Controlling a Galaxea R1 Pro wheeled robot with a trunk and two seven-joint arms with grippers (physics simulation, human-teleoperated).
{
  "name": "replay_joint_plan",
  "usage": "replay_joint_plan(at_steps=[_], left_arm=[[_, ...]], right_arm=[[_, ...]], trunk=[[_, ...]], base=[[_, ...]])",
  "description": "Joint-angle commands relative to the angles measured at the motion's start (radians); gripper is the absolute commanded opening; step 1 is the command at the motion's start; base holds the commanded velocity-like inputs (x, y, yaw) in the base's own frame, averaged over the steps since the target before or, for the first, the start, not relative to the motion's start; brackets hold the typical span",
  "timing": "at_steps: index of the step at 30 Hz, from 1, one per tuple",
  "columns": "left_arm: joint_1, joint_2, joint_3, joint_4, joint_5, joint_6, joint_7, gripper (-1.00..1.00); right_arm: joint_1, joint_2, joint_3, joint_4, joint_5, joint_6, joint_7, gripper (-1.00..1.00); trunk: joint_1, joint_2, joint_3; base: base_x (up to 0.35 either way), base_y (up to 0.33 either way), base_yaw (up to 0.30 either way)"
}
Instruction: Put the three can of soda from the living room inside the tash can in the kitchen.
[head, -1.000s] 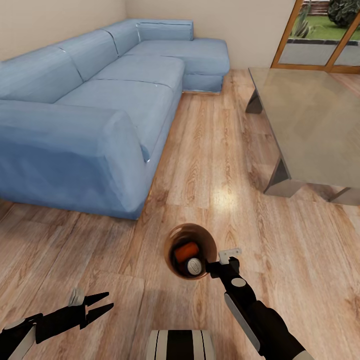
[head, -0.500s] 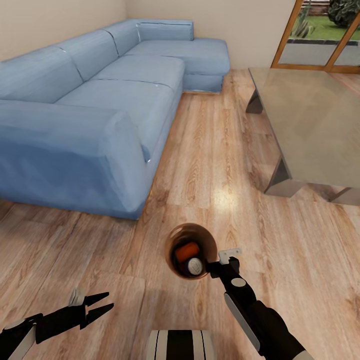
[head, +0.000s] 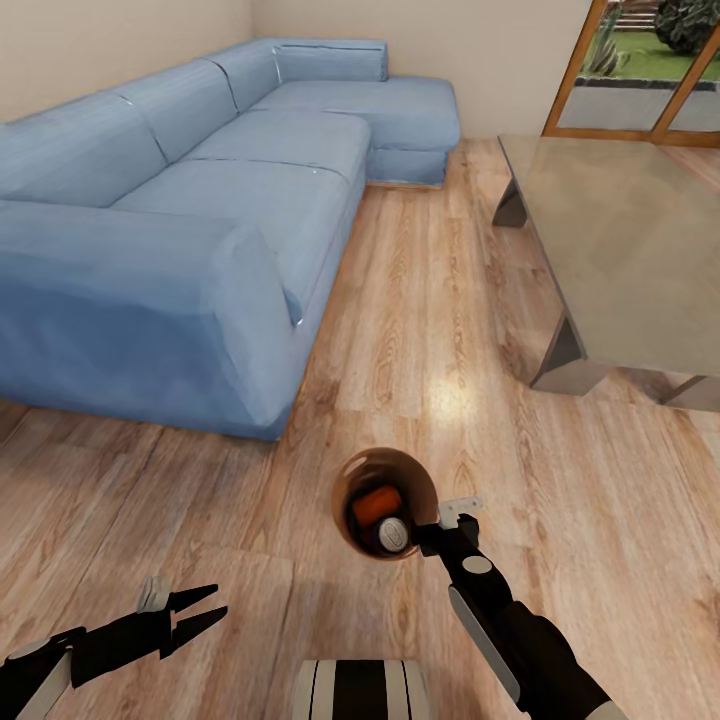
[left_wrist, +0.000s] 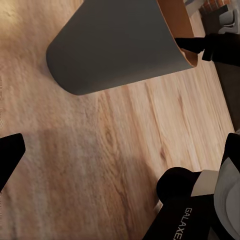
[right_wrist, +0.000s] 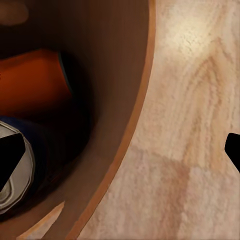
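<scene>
You face a sofa (head: 190, 200) to your left and a low table (head: 625, 250) to your right, with floor (head: 420, 330) running between them. The trash can (head: 345, 490) sits on the floor just ahead, nearer you than both. Two soda cans (head: 375, 502) lie inside it, one (head: 392, 534) nearer you.

Trash can (head: 386, 502) a touch lower (slight camera shift).

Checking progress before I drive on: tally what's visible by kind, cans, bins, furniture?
Soda cans: 2, one lying, one top-up, both inside the bin
Trash can: 1
Sofa: 1
Low table: 1
Total: 5
</scene>
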Motion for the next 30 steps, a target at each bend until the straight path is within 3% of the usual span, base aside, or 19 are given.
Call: replay_joint_plan(at_steps=[1, 13, 23, 30], left_arm=[[0.000, 0.000, 0.000, 0.000, 0.000, 0.000, 0.000, 1.00], [0.000, 0.000, 0.001, -0.001, 0.000, 0.000, 0.000, 1.00], [0.000, 0.000, 0.000, -0.001, 0.000, 0.000, 0.000, 1.00], [0.000, 0.000, -0.001, -0.001, 0.000, 0.000, 0.000, 1.00]], right_arm=[[0.000, 0.000, 0.000, 0.000, 0.000, 0.000, 0.000, 1.00], [0.000, 0.000, 0.000, 0.000, 0.000, 0.000, 0.000, 1.00], [0.000, 0.000, 0.000, 0.000, 0.000, 0.000, 0.000, 1.00], [0.000, 0.000, 0.000, 0.000, 0.000, 0.000, 0.000, 1.00]], trunk=[[0.000, 0.000, 0.000], [0.000, 0.000, 0.000], [-0.038, 0.070, 0.031], [-0.038, 0.070, 0.031]], base=[[0.043, 0.022, 0.000], [0.009, 0.004, 0.000], [0.000, 0.000, 0.000], [0.000, 0.000, 0.000]])
